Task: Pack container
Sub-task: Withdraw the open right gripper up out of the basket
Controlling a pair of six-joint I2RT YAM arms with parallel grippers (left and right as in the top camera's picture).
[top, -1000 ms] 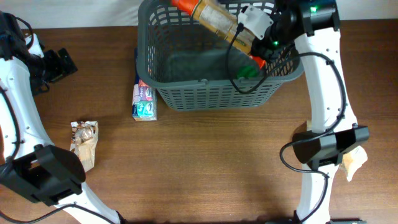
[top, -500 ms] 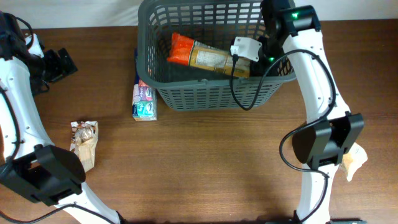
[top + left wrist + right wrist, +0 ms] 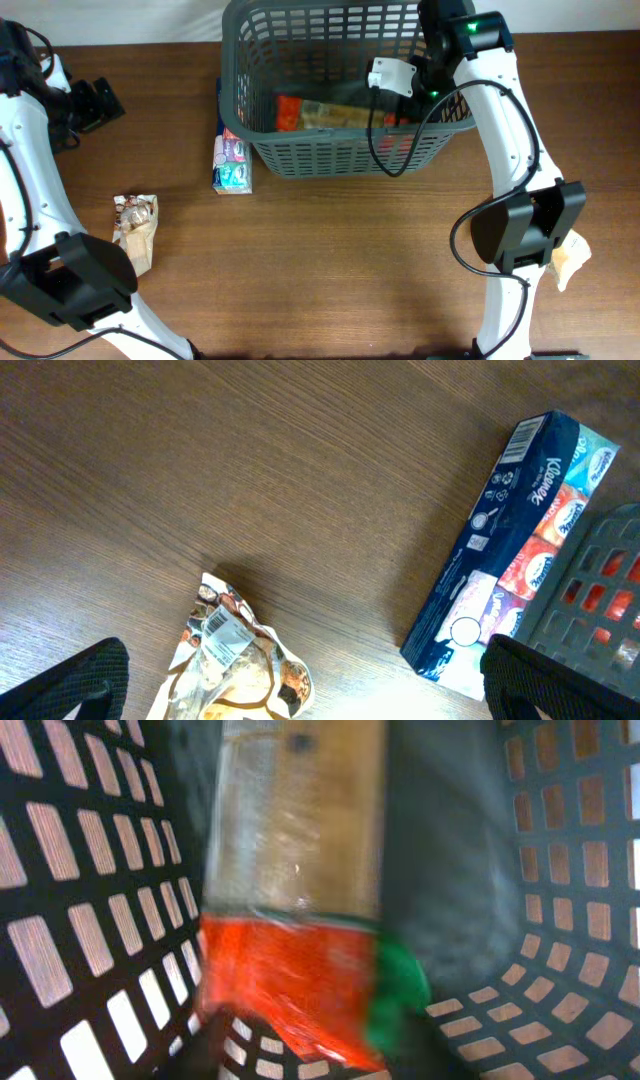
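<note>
The container (image 3: 236,95) is a dark grey slotted basket at the back centre of the table. A long tan packet with orange ends (image 3: 322,113) lies flat on its floor. In the right wrist view this packet (image 3: 295,870) is blurred, its orange end nearest the camera. My right gripper (image 3: 420,85) hangs inside the basket's right side, open, with the packet loose below it; its fingers do not show clearly. My left gripper (image 3: 95,103) is at the far left, high over the table. It is wide open and empty, with a black fingertip (image 3: 60,685) in each lower corner of its view.
A blue tissue box (image 3: 232,160) lies against the basket's left front corner, also in the left wrist view (image 3: 510,540). A crumpled snack bag (image 3: 135,230) lies front left (image 3: 240,670). A cream packet (image 3: 570,258) sits by the right arm's base.
The right gripper carried the long packet down into the basket, then let go; the packet has dropped flat onto the floor. The left arm has not moved.
</note>
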